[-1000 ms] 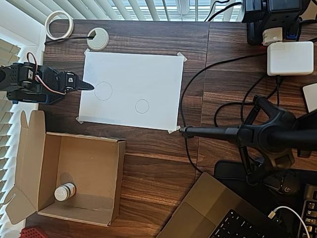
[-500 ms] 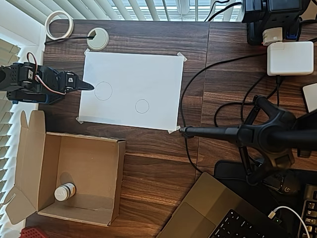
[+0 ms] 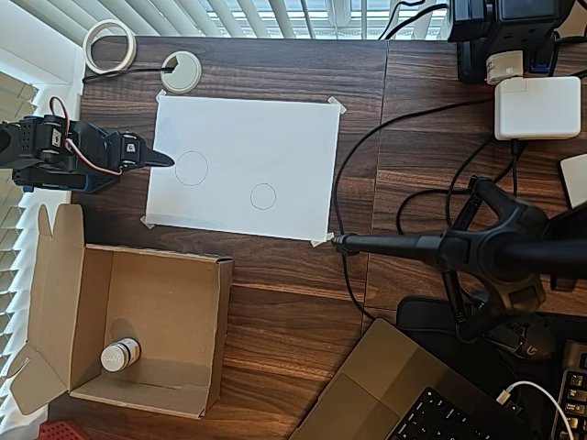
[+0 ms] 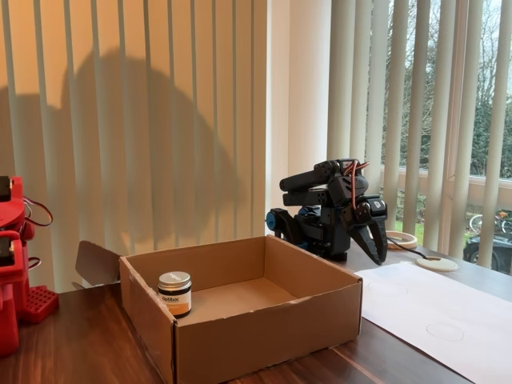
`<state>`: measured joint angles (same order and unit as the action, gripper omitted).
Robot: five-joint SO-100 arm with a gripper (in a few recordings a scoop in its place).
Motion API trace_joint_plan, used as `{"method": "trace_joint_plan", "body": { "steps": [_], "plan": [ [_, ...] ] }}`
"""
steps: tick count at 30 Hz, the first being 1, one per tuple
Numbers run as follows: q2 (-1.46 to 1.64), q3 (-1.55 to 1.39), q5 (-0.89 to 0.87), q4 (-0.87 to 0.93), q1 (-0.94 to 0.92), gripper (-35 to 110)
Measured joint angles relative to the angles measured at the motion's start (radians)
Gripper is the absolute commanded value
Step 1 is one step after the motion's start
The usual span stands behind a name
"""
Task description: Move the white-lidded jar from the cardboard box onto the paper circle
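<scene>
The white-lidded jar (image 3: 119, 355) stands upright in the near left corner of the brown cardboard box (image 3: 174, 307); in the fixed view the jar (image 4: 174, 293) sits by the box's left wall (image 4: 264, 332). The white paper carries two pencil circles; the smaller paper circle (image 3: 263, 196) lies right of the larger one and shows faintly in the fixed view (image 4: 445, 330). My black gripper (image 3: 165, 159) is folded at the paper's left edge, fingers shut with nothing between them, well away from the jar. In the fixed view the gripper (image 4: 376, 254) points down behind the box.
A cream tape ring (image 3: 110, 46) and a flat white disc (image 3: 181, 71) lie at the table's top left. A black stand (image 3: 440, 247), cables, a white charger (image 3: 537, 106) and a laptop (image 3: 404, 394) crowd the right side. A red object (image 4: 12, 264) stands left of the box.
</scene>
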<state>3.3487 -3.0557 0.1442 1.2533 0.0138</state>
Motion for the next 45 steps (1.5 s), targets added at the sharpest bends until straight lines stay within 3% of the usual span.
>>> {"method": "trace_joint_plan", "body": {
  "steps": [33,38,45],
  "plan": [
    [0.0,0.0,0.0,0.0,0.0,2],
    [0.0,0.0,0.002,0.0,0.0,32],
    [-0.006,0.026,0.089,-0.072,-0.038,33]
  ]
}}
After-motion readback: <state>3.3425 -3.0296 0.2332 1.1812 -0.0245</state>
